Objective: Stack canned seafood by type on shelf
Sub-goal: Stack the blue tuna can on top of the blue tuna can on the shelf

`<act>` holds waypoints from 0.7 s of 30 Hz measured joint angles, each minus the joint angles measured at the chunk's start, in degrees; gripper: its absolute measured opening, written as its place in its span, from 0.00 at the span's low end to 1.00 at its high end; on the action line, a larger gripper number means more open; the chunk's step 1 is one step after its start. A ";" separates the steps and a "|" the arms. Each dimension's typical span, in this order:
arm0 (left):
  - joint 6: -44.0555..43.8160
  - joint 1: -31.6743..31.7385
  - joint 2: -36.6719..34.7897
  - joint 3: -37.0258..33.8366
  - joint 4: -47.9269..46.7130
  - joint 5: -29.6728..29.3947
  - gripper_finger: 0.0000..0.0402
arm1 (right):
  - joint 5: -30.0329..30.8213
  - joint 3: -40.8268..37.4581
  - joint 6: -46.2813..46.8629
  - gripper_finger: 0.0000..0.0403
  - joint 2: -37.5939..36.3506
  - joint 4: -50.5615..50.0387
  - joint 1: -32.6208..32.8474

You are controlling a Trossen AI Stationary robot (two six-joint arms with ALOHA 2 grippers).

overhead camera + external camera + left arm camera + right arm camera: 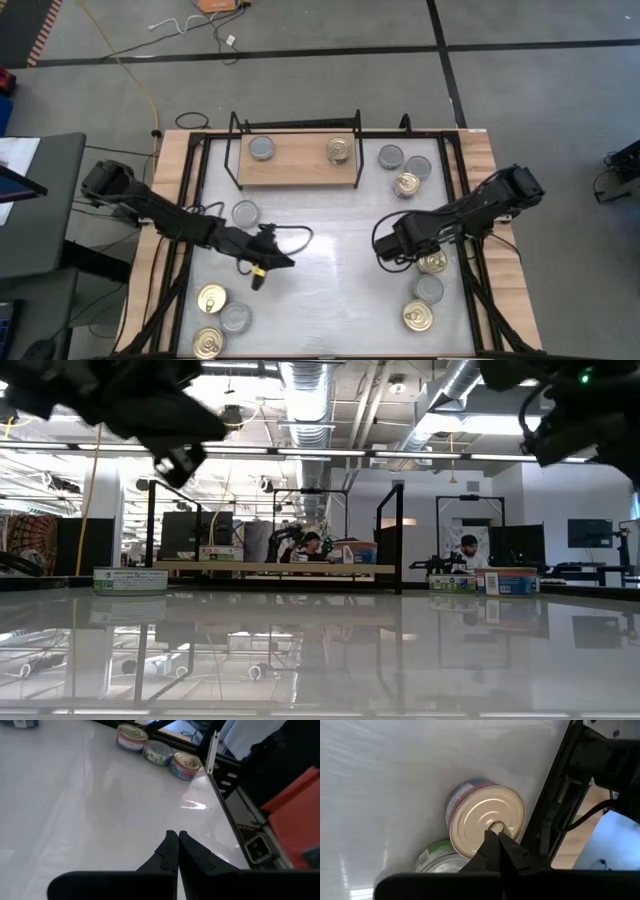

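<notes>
In the high view the wooden shelf [295, 165] stands at the table's far side with one grey tin [262, 148] and one gold tin [340, 150] on it. Other tins lie flat on the white tabletop: three right of the shelf [405, 170], a grey one [245, 213], three at the near left [212, 299] and three at the near right [429, 290]. My left gripper [258, 276] [175, 836] is shut over bare table, holding nothing. My right gripper [496, 836] is shut just above a gold tin [432, 262] [487, 820]. My right gripper comes down slanting from above onto the gold tin's top, its shut fingertips [490, 840] at the ring pull [496, 826] near the top's middle. I cannot tell whether they touch it. The tin rests flat on the table beside a green-labelled tin [437, 860].
Black frame bars [190, 200] [465, 200] run along both sides of the tabletop. The left wrist view shows the three near-right tins in a row by the table's edge. The table's middle [330, 280] is bare.
</notes>
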 joint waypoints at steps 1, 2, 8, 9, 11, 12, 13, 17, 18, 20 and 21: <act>-0.66 -0.13 -2.11 -1.59 -0.10 0.01 0.00 | -0.11 -0.04 0.00 0.03 0.72 0.12 0.02; -1.07 -0.36 -4.01 -2.93 0.05 0.00 0.00 | -0.15 -0.04 0.32 0.03 1.60 0.40 0.02; -1.89 -1.70 -15.74 -8.49 -1.27 -0.12 0.00 | -3.47 -0.04 -1.13 0.03 9.08 1.52 0.95; -2.15 -1.94 -17.12 -8.93 -2.12 -0.16 0.00 | -4.63 -0.04 -1.81 0.03 10.34 1.67 1.07; -2.40 -2.26 -19.37 -9.25 -4.00 -0.19 0.00 | -6.44 -0.04 -2.96 0.03 12.78 2.71 1.50; -2.49 -2.44 -20.30 -9.50 -4.91 -0.18 0.00 | -7.18 -0.05 -3.14 0.03 13.90 4.31 1.57; -2.55 -2.59 -21.06 -9.77 -5.75 -0.18 0.00 | -7.92 -0.02 -3.58 0.03 14.84 6.43 1.59; -2.80 -2.67 -22.12 -9.84 -8.69 -0.21 0.00 | -9.88 1.10 -2.72 0.03 16.62 12.52 0.80; -2.99 -2.67 -22.03 -9.85 -8.68 -0.22 0.00 | -9.94 2.46 -2.17 0.03 17.03 14.09 0.50; -3.09 -2.66 -21.84 -9.85 -8.60 -0.28 0.00 | -8.15 5.62 -1.89 0.03 17.77 16.05 0.42; -3.11 -2.67 -21.81 -9.85 -8.66 -0.29 0.00 | -6.25 7.05 -2.13 0.03 17.91 16.35 0.44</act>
